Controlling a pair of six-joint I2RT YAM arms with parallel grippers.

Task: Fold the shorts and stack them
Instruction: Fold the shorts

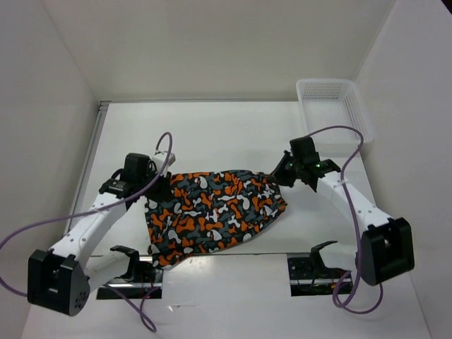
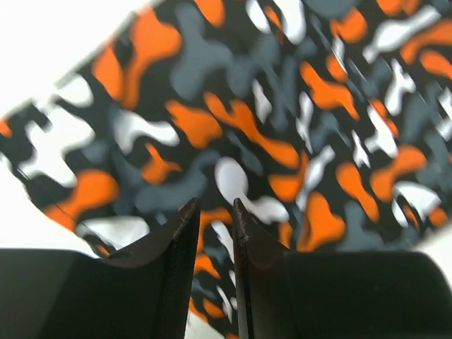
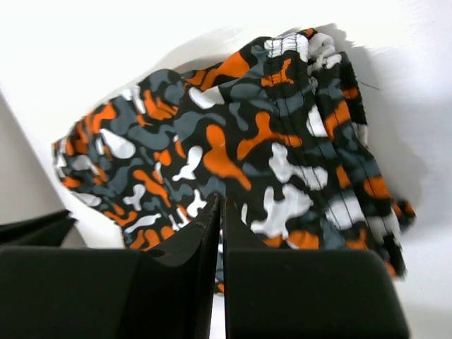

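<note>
Near the middle of the surface [image 1: 233,131] the shorts [image 1: 212,208] lie spread out between both arms. The right fingers [image 3: 203,236] are pressed together above the far right corner, while the left fingers [image 2: 180,244] sit almost together at the far left corner, and I cannot tell if they really pinch the cloth. To fold well, both sides need a firm hold, then should lift together and lay the far edge evenly over the near one.
</note>
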